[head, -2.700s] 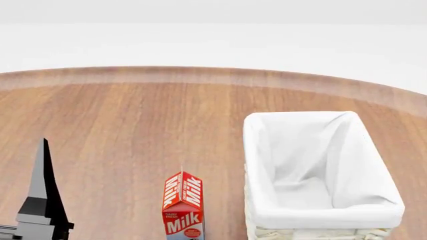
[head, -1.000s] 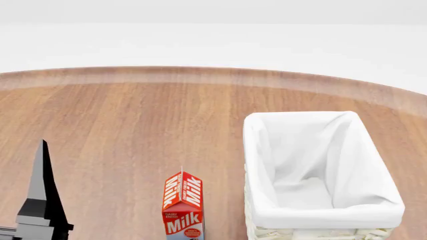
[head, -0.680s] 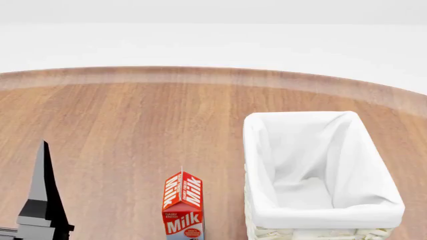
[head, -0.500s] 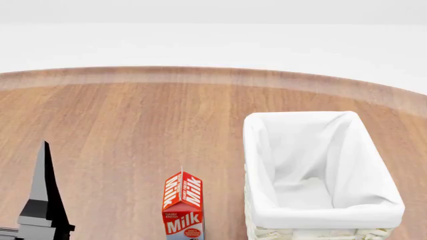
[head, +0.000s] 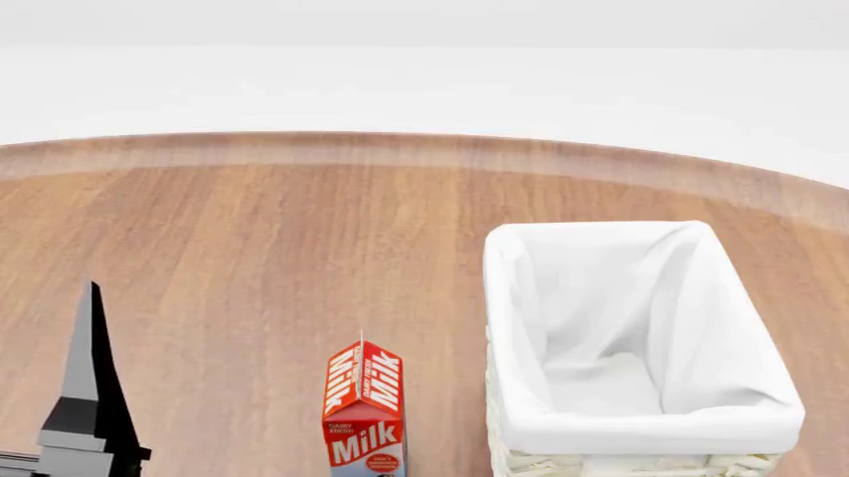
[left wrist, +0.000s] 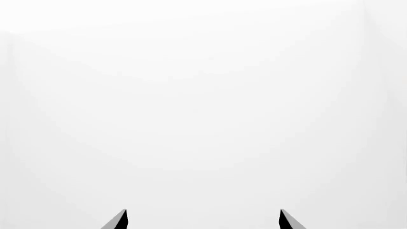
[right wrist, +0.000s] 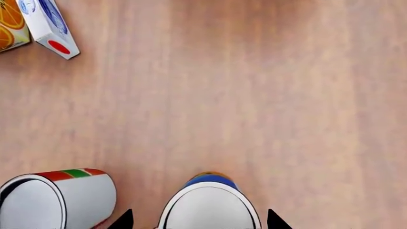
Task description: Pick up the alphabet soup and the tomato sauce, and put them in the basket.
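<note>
Between the right gripper's [right wrist: 200,220] spread, empty fingertips stands the alphabet soup [right wrist: 208,202], a rigid, smooth, likely slippery can best gripped across its sides; the tomato sauce [right wrist: 56,199] stands just beside it, apart. The left gripper [left wrist: 202,219] gapes empty. The basket [head: 637,427] is empty

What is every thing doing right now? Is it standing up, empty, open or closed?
Basket: upright, empty inside.
Milk carton: standing upright, closed.
Soup can: upright, between the right gripper's tips.
Sauce can: upright beside the soup can, not held.
Juice carton: on the table; standing or lying, cannot tell.
Left gripper: open, holding nothing.
Right gripper: open around the soup can.
</note>
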Available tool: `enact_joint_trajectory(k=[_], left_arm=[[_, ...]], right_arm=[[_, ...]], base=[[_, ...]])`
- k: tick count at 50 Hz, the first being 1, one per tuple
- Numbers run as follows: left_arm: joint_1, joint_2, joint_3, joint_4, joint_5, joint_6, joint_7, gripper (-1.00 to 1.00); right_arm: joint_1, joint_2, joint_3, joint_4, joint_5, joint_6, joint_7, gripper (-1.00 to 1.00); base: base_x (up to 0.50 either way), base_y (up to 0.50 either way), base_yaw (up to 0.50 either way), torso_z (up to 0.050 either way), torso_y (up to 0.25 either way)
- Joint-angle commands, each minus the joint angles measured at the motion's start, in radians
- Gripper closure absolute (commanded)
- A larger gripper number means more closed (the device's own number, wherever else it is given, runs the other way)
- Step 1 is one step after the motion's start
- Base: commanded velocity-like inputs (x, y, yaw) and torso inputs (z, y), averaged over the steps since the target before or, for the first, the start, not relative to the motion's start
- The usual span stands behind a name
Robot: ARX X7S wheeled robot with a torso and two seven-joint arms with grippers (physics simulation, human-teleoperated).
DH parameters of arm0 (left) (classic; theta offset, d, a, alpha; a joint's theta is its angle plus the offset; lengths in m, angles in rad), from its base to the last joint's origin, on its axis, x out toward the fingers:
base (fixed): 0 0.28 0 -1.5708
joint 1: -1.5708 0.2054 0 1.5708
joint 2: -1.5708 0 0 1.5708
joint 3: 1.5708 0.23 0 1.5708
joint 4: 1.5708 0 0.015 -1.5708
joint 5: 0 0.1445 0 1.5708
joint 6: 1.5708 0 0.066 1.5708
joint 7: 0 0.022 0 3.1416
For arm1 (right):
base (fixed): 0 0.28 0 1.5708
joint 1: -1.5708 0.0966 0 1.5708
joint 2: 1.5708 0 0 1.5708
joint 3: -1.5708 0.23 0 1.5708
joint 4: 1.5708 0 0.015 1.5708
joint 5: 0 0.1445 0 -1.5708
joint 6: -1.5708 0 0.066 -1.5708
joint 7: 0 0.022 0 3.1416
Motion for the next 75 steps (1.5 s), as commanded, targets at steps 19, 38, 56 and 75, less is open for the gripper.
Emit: enact_joint_trajectory(k=[19, 38, 56, 75], left_arm=[[-0.015, -0.003, 0.013, 0.023, -0.005, -0.038, -0.013, -1.0], [-0.018, -0.007, 0.018, 0.022, -0.007, -0.037, -0.016, -1.0], [-0.015, -0.009, 0.022, 0.009, -0.007, -0.022, -0.019, -1.0], [-0.013, -0.013, 0.025, 0.01, -0.01, -0.02, -0.024, -1.0]], right_arm=[[-0.015, 0.002, -0.01, 0.038, -0.027, -0.041, -0.037, -1.0], [-0.019, -0.002, -0.027, 0.063, -0.048, -0.06, -0.057, -1.0], [-0.023, -0.01, -0.04, 0.094, -0.07, -0.086, -0.082, -1.0], [-0.029, -0.011, -0.057, 0.099, -0.092, -0.106, -0.099, 1.0]], base=[[0.0, 0.0, 0.0, 0.0, 0.0], [0.0, 0.0, 0.0, 0.0, 0.0], [0.0, 0.0, 0.0, 0.0, 0.0], [0.0, 0.0, 0.0, 0.0, 0.0]])
